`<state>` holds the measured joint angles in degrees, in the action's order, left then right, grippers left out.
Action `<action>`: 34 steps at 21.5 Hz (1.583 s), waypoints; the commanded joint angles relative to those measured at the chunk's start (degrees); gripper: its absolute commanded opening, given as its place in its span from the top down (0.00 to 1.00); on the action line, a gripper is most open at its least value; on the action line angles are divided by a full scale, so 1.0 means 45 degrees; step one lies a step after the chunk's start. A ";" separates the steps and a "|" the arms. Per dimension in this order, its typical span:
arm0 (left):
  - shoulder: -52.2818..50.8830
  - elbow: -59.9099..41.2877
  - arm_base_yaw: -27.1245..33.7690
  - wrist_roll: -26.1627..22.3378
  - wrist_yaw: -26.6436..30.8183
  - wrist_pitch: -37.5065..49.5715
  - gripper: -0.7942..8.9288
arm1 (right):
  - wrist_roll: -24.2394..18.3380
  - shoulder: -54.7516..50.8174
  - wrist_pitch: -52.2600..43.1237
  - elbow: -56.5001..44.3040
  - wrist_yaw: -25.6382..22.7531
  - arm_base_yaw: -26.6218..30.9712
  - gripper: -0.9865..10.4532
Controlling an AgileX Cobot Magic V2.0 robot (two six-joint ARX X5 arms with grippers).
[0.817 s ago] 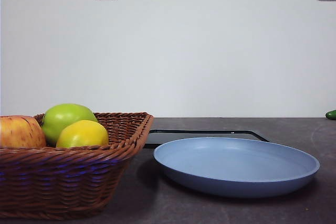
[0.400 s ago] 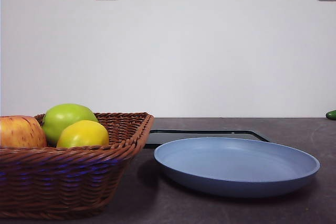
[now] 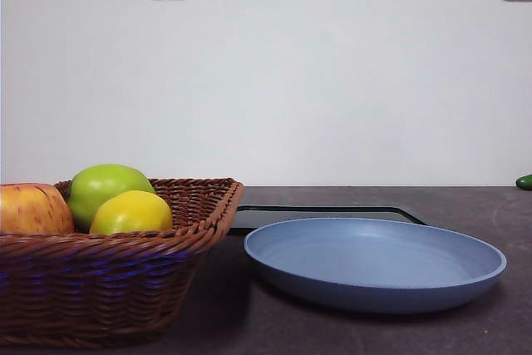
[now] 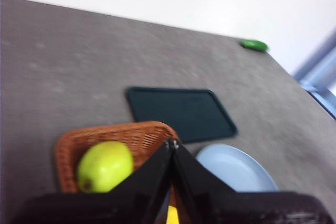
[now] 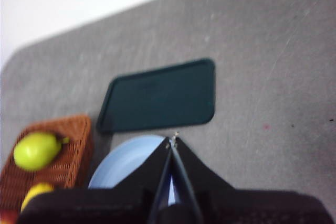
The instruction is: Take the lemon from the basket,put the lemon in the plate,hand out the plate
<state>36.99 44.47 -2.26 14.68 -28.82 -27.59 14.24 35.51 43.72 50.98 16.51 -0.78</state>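
Observation:
The lemon [image 3: 130, 212] lies in the wicker basket [image 3: 108, 280] at the front left, beside a green apple [image 3: 104, 189] and a red-yellow apple [image 3: 32, 209]. The light blue plate [image 3: 374, 259] sits empty to the right of the basket. My left gripper [image 4: 171, 142] is shut and empty, high above the basket [image 4: 136, 135]; only a sliver of the lemon [image 4: 173, 216] shows past its jaws. My right gripper [image 5: 173, 140] is shut and empty, high above the plate [image 5: 126, 163]; it also sees the lemon [image 5: 34, 192] and basket [image 5: 63, 156]. Neither gripper shows in the front view.
A flat black tray [image 3: 324, 215] lies behind the plate and shows in both wrist views [image 4: 181, 113] [image 5: 160, 98]. A small green object [image 3: 524, 181] lies at the far right table edge. The green apple [image 4: 105, 166] fills only the left part of the basket's far end.

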 commanded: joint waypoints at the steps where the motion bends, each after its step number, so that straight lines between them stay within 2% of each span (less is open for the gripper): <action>1: 0.1049 0.0855 -0.0024 -0.0699 -0.0845 -0.0389 0.91 | -0.1481 0.1219 0.0792 0.1010 0.0646 -0.0024 0.91; 7: 0.3152 0.2628 -0.0617 -0.2191 -0.0869 -0.3055 0.91 | -0.2497 0.3648 0.2302 0.1753 0.1899 -0.0034 0.90; 9: 0.3832 0.3060 -0.1005 -0.2701 -0.0321 -0.4133 0.91 | -0.2890 0.4580 0.2667 0.1753 0.2263 -0.0049 0.86; 11: 0.4211 0.3109 -0.1394 -0.2948 -0.0180 -0.4333 0.91 | -0.3079 0.5459 0.2623 0.1753 0.2225 -0.0121 0.79; 12: 0.4303 0.3109 -0.1559 -0.2943 -0.0141 -0.4284 0.88 | -0.3099 0.5901 0.2574 0.1753 0.2225 -0.0146 0.75; 13: 0.4333 0.3109 -0.1656 -0.2939 -0.0126 -0.4211 0.80 | -0.3099 0.6251 0.2521 0.1753 0.2215 -0.0189 0.72; 14: 0.4333 0.3109 -0.1749 -0.2939 -0.0117 -0.4075 0.67 | -0.3099 0.6674 0.2463 0.1753 0.2210 -0.0262 0.70; 15: 0.4333 0.3109 -0.1836 -0.2919 -0.0117 -0.3905 0.60 | -0.3099 0.7048 0.2424 0.1753 0.2215 -0.0350 0.69; 16: 0.4333 0.3109 -0.1933 -0.2832 -0.0112 -0.3764 0.58 | -0.3104 0.7499 0.2390 0.1749 0.2200 -0.0486 0.69; 21: 0.4333 0.3109 -0.2288 -0.2618 -0.0301 -0.3789 0.57 | -0.3045 0.9821 0.1753 0.1656 0.1821 -0.1292 0.70; 24: 0.4333 0.3109 -0.2424 -0.2526 -0.0287 -0.3793 0.57 | -0.2803 1.1351 0.0928 0.1656 0.1200 -0.1773 0.70; 28: 0.4333 0.3109 -0.2424 -0.2501 -0.0287 -0.3934 0.57 | -0.2705 1.2925 -0.0068 0.1656 0.1229 -0.2142 0.70; 34: 0.4333 0.3109 -0.2424 -0.2501 -0.0277 -0.4080 0.57 | -0.2705 1.3784 -0.0612 0.1656 0.1345 -0.2443 0.73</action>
<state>56.14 57.47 -12.84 3.05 -29.76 -45.98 1.74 96.42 41.43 57.95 22.39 -11.33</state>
